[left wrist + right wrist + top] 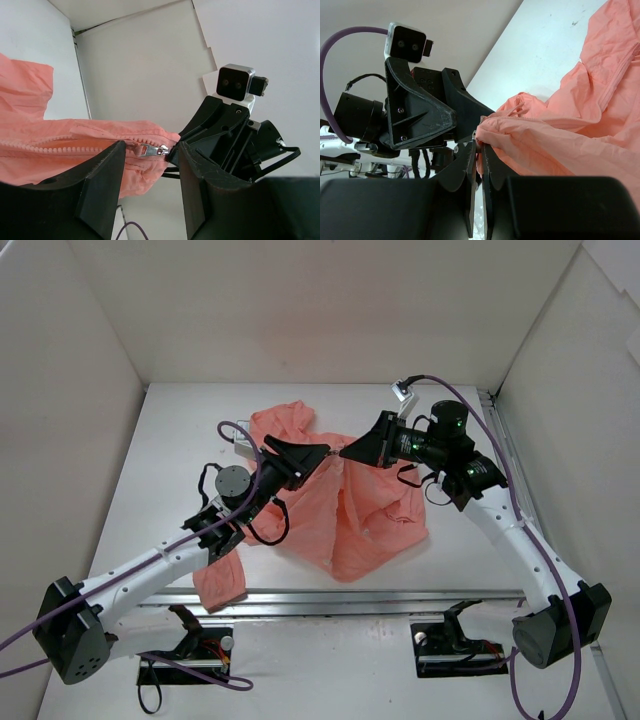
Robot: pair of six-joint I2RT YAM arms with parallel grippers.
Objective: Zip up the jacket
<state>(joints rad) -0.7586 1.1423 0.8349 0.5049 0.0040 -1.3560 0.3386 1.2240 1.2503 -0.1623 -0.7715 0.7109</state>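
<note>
Two end effectors meet tip to tip above the middle of the surface [180, 440]. The left end effector [151, 148] stands partly apart, with its fingers [100, 185] on either side of the zip line. The metal zip pull [151, 149] shows in the gap between them, and I cannot tell whether either finger presses the fabric. The right end effector [479, 146] has its fingers pressed together, clamped on a raised edge of the jacket [580, 125], just beside the left one's tips.

The jacket is salmon-pink and wrinkly and lies spread on the surface between the two arms. A ridge of it rises to the end effectors, and one part reaches toward the near edge beside the left arm.

Counted: one jacket, one zip pull in view, one row of pink teeth [50, 148] running from the pull toward the left of the left wrist view, two arms, two end effectors, two fingers on each
</note>
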